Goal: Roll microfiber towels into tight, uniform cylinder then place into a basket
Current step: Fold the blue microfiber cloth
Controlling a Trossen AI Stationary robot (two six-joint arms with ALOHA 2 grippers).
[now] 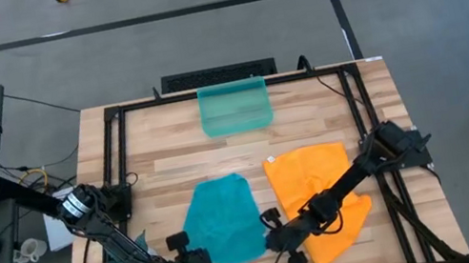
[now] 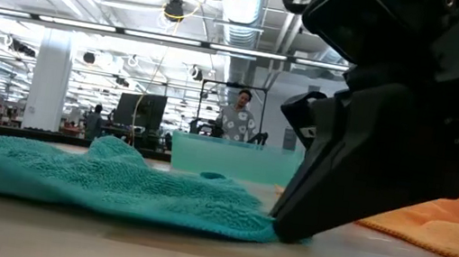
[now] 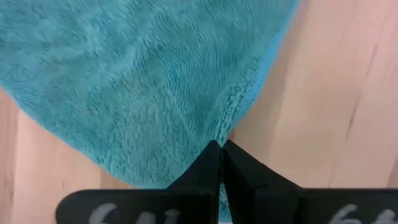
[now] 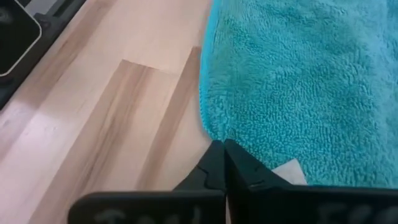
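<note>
Step in hand: gripping the teal-blue towel to start the roll. It lies flat and rumpled at lower centre of the high view on the pale wood worktop.

Left hand is pinched together on its lower-left corner; right hand is clamped on its lower-right edge.

Looped pile, soft, limp.

Orange towel waits lower right, partly folded; translucent basket stands upper centre, well apart.

Next move, I judge: both hands turn the near edge over evenly, keeping tension.
</note>
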